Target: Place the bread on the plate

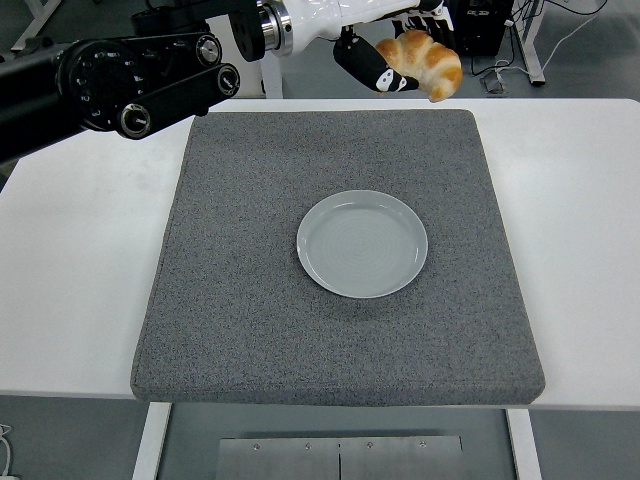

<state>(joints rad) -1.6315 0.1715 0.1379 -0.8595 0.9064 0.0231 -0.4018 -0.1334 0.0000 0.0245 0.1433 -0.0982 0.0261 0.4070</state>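
Bread (424,62) is held aloft in the closed fingers of the left hand (385,62) beyond the grey mat's (240,300) far edge, well apart from the bare plate (362,243) centred on it.

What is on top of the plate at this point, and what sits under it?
The plate is bare; nothing lies on it. It rests on the grey mat, which covers the white table there. The bread is held in the left hand, up beyond the mat's far edge.
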